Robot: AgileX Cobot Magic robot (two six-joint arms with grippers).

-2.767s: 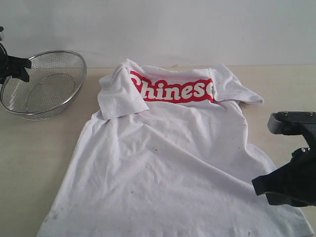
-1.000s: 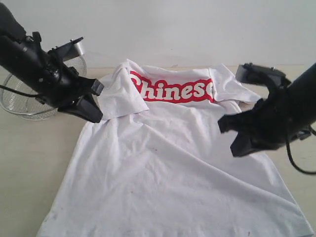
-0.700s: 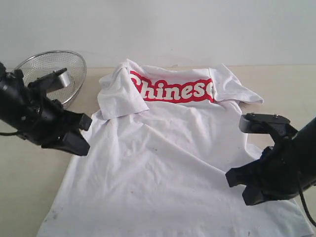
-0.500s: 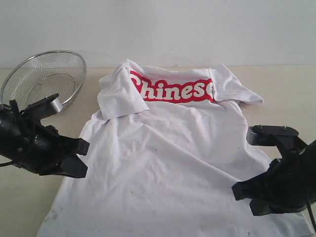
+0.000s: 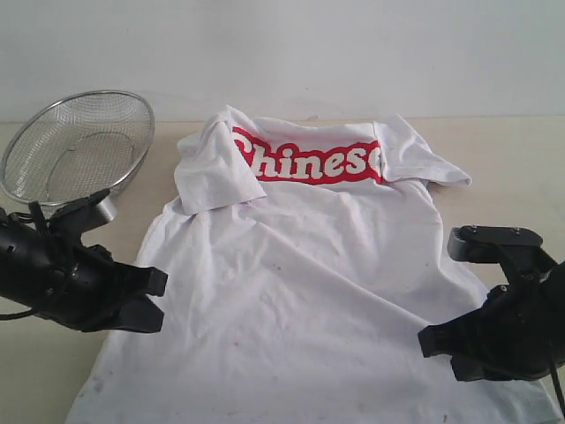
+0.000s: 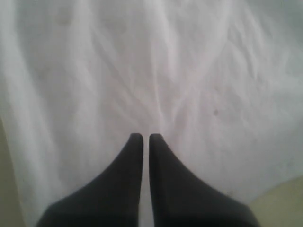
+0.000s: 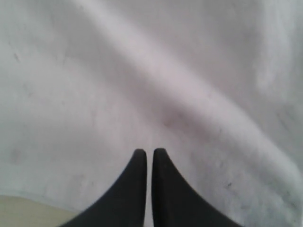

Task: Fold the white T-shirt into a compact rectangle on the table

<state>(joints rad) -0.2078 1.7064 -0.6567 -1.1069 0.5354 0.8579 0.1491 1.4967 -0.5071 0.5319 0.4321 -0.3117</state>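
Exterior view: white T-shirt [image 5: 300, 291] lies spread on the table [image 5: 512, 159], red lettering at its far end, one sleeve folded in beside the lettering. Left gripper [image 5: 154, 300] is low at the shirt's left edge, about mid-length; jaws together, nothing between them. Right gripper [image 5: 433, 340] is at the shirt's right edge nearer the hem; jaws together, empty. Wire-mesh basket [image 5: 79, 146] sits apart from the shirt, off its left shoulder.

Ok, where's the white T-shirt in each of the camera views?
Exterior view: the white T-shirt lies spread across the middle of the table.
Left wrist view: it fills nearly the whole picture beyond the shut left gripper.
Right wrist view: likewise, beyond the shut right gripper.
Shared landmark: the shirt's edge against the beige table.
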